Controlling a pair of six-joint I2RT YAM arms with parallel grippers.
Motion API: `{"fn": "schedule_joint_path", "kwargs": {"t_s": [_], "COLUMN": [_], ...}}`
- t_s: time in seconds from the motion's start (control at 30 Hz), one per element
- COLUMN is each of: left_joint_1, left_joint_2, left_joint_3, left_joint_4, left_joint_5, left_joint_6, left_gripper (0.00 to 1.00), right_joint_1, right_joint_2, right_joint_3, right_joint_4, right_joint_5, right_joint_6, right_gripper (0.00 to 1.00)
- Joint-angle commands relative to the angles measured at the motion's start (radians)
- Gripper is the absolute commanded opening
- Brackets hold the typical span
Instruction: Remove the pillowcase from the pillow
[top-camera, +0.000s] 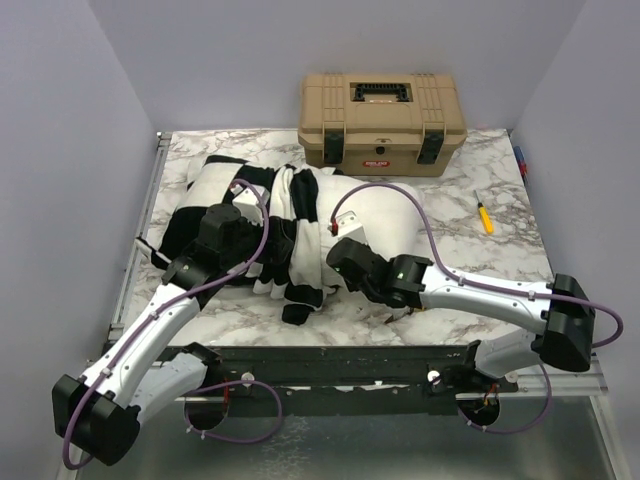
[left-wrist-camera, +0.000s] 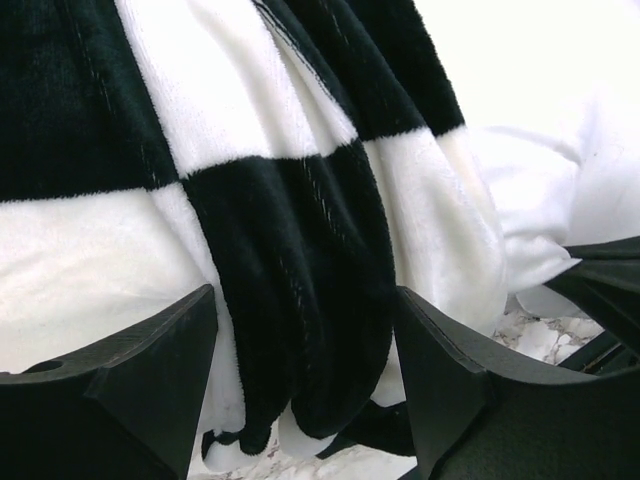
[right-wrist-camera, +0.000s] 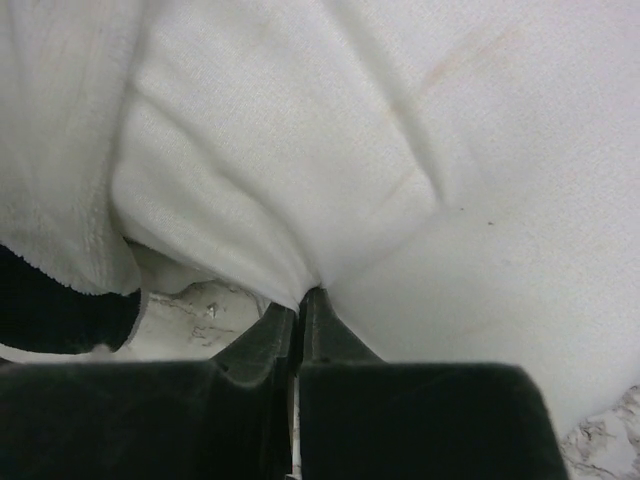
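The pillowcase (top-camera: 238, 195) lay on the left half of the marble table (top-camera: 500, 270), bunched in folds around the left part of the pillow (top-camera: 385, 210). The right part of the pillow was uncovered and lay near the table centre, just in front of the tan toolbox (top-camera: 382, 120). The bunched edge of the checkered cloth ran across the pillow roughly at its middle, and one loose end trailed toward the near edge of the table.

The left gripper (left-wrist-camera: 302, 292) was positioned at the near side of the pillowcase. In the left wrist view its fingers (left-wrist-camera: 170, 350) stood wide apart, with a hanging fold of black and white cloth between them. The fold filled most of the gap, but the jaws were not closed on it.

The right gripper (right-wrist-camera: 298, 300) was at the near edge of the exposed pillow. In the right wrist view its fingers were pressed together and pinched a ridge of the plain white pillow fabric. A black patch of the pillowcase was visible at the lower left of that view.

A yellow-handled screwdriver (top-camera: 484, 215) lay on the right side of the table, well apart from the pillow.
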Motion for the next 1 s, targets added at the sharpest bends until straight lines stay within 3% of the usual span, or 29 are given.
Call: {"fn": "schedule_joint_path", "kwargs": {"t_s": [0.0, 0.37, 0.7, 0.8, 0.97], "left_joint_1": [-0.004, -0.021, -0.054, -0.053, -0.053], "left_joint_2": [-0.057, -0.081, 0.050, 0.076, 0.069], "left_joint_3": [-0.027, -0.072, -0.066, -0.052, -0.036], "left_joint_4": [0.024, 0.043, 0.032, 0.004, -0.048], "left_joint_5": [0.056, 0.171, 0.195, 0.147, -0.017], "left_joint_6": [0.005, -0.030, -0.051, -0.041, -0.027], "left_gripper": [0.70, 0.69, 0.62, 0.51, 0.11], "right_joint_1": [-0.021, -0.035, -0.038, -0.038, -0.053], "right_joint_2": [-0.051, -0.034, -0.001, -0.007, -0.041], "right_joint_3": [-0.015, -0.021, 0.034, 0.035, 0.036], "right_joint_4": [0.026, 0.048, 0.076, 0.074, 0.066], "right_joint_5": [-0.010, -0.025, -0.048, -0.046, -0.021], "right_joint_6": [0.023, 0.063, 0.058, 0.066, 0.081], "right_gripper": [0.00, 0.00, 0.00, 0.00, 0.00]}}
